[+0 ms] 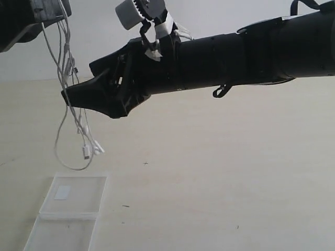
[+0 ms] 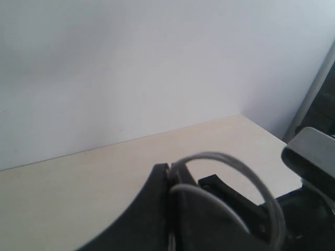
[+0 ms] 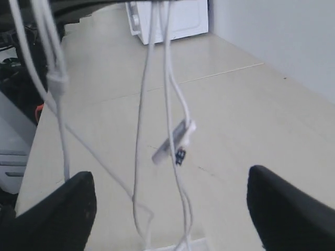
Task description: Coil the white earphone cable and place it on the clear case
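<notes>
The white earphone cable (image 1: 68, 65) is pictured hanging in several loose strands from the left gripper (image 1: 49, 13), which is held high at the upper left of the exterior view, well above the pale bench (image 1: 209, 172). In the left wrist view its jaws are seen pressed together on the cable, a grey-white loop of which arches out over the black fingers (image 2: 149, 209). The cable's lowest loop and its small white ends (image 1: 97, 149) are shown dangling clear of the bench, just beyond the far edge of the clear case (image 1: 86, 196) and apart from it. The case is laid open and flat at the lower left of the bench, its two hinged halves side by side, with a small white label (image 1: 63, 192) carried on the farther half. The right gripper (image 1: 68, 95) is stretched across from the right on a long black arm (image 1: 235, 52), its tip brought level with the hanging strands. In the right wrist view its jaws are seen spread wide, with the strands and the inline remote (image 3: 172, 141) hanging in the gap between them and nothing pinched. Whether the strands are touched by either finger cannot be told
</notes>
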Available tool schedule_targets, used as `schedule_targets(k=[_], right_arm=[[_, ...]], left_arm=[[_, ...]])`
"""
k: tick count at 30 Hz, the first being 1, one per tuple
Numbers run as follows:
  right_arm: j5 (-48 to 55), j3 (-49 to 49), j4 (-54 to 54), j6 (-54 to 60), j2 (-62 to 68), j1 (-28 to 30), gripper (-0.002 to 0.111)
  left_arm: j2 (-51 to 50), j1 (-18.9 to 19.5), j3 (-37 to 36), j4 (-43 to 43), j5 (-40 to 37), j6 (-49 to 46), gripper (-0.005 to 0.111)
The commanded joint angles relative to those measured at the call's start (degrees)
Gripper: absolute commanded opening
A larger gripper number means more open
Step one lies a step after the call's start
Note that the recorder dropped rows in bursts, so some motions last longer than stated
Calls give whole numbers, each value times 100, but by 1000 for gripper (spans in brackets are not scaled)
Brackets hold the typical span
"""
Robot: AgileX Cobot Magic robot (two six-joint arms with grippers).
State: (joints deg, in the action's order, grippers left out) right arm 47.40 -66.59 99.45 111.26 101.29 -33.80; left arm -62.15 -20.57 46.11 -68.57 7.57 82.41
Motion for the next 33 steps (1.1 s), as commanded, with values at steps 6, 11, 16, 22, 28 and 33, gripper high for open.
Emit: schedule_targets(k=[6,11,16,22,28,33], right_arm=[[195,-120,49,-92,68,-13,76],[-757,-120,-582,-1030,-112,-13,76],[-1142,-120,-1542,-1785,-335,-13,76],[-1104,-120,-1756,-2189,-570,-13,76],[-563,-120,-1965,-2439,-732,-13,76],[-250,-120,-2100,-2499,-782,-13,76]], left_arm=[[46,2,-13,-8,-14,61,0],[46,2,-13,-23,-160,61,0],[46,2,-13,-23,-187,61,0],[46,2,-13,-182,-188,72,0],[46,2,-13,-182,-188,72,0],[46,2,-13,-182,-188,72,0]])
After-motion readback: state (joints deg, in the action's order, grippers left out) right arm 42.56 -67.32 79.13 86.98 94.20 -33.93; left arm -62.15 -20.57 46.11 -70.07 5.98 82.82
